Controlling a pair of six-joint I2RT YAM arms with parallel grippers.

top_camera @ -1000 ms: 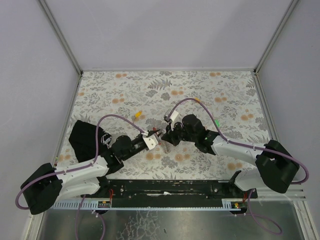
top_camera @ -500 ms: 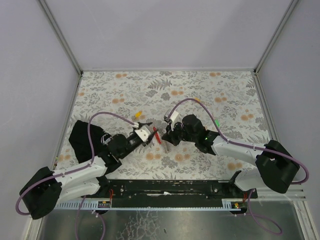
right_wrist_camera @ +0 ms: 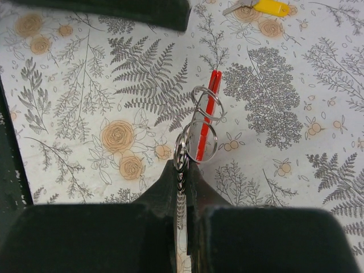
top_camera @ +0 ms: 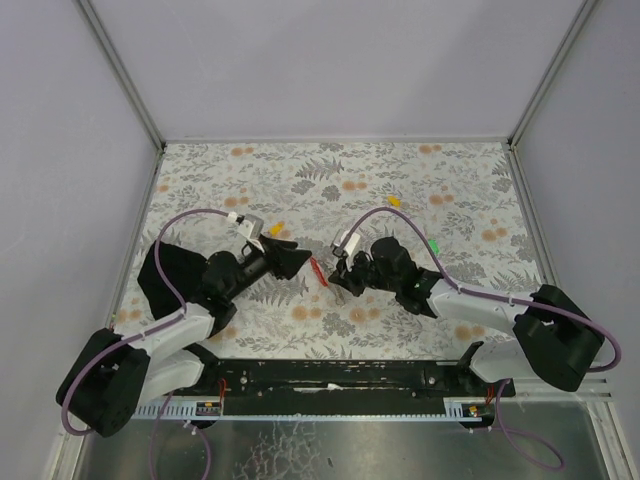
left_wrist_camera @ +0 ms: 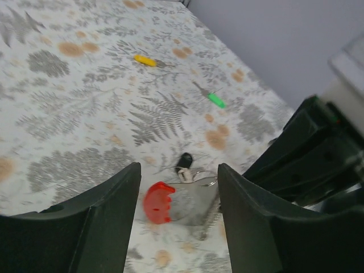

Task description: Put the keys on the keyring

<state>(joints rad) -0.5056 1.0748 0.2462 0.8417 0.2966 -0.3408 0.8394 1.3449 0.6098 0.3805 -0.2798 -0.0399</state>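
Right end effector (right_wrist_camera: 182, 168) clamps the red-looped grey keyring (right_wrist_camera: 207, 114) mid-frame; left end effector (top_camera: 295, 258) hangs apart, empty. Next, probably: moving the left end effector back toward the keyring's red tag.

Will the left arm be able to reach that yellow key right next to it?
Probably yes. The yellow key lies flat just beside the open left gripper, with nothing between them. The right gripper, shut on the keyring, is off to the other side.
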